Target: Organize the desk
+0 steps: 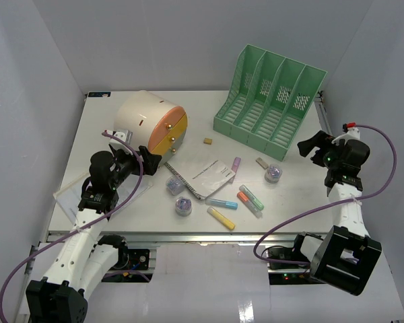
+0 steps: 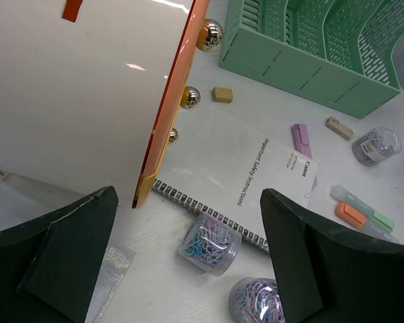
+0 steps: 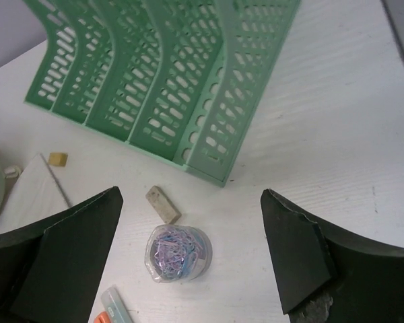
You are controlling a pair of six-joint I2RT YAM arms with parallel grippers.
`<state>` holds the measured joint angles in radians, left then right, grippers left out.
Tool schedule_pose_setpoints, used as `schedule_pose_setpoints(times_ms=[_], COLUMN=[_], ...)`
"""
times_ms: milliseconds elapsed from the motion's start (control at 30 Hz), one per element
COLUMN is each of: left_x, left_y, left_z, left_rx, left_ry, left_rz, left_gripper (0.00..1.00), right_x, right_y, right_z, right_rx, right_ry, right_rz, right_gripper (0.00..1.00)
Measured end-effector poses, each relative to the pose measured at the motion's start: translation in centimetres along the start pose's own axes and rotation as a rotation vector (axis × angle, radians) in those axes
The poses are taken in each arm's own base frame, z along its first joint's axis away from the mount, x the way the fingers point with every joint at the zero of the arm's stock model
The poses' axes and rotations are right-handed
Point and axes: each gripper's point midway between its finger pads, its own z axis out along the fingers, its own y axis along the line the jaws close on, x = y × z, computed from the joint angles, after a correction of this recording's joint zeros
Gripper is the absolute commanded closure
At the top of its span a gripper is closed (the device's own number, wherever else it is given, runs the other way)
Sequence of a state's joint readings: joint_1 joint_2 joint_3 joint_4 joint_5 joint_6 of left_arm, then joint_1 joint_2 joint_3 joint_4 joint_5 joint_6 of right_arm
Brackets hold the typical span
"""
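Both my pincers released, holding nothing; desk (image 1: 296, 198) lies flat beneath both arms. left pincer (image 2: 188, 202) by drawer box (image 2: 74, 101) at 9 o'clock; right pincer (image 3: 192, 195) above clip jar (image 3: 177, 253) at 3 o'clock. Step looks like 1st pick. Next: descend, centre jar, clench.

Desk (image 1: 293, 202): rack (image 1: 269, 101), box (image 1: 145, 121), notebook (image 1: 203, 178), markers (image 1: 221, 218).

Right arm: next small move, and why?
Probably lower the right arm's jaws around the paper-clip jar: they stand open and empty above the desk, the jar nearly centred between them, upright, apart from the eraser.
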<state>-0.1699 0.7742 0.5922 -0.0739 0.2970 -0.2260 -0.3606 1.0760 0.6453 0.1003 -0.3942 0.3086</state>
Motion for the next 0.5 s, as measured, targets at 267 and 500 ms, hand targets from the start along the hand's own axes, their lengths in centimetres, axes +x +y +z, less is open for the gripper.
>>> schedule_pose_setpoints(times_ms=[267,500], left_x=[0.0,0.1], left_y=[0.0,0.0], left_z=[0.0,0.0], left_rx=[0.0,-0.001], left_ry=[0.0,0.002], left_rz=[0.0,-0.001], left_gripper=[0.02,0.02], right_x=[1.6,4.9], right_y=[5.3,9.2], right_z=[-1.5,-2.8], right_rx=[-0.371,-0.629], right_ry=[0.051,0.147], right_rz=[-0.204,-0.411], right_gripper=[0.1,0.1])
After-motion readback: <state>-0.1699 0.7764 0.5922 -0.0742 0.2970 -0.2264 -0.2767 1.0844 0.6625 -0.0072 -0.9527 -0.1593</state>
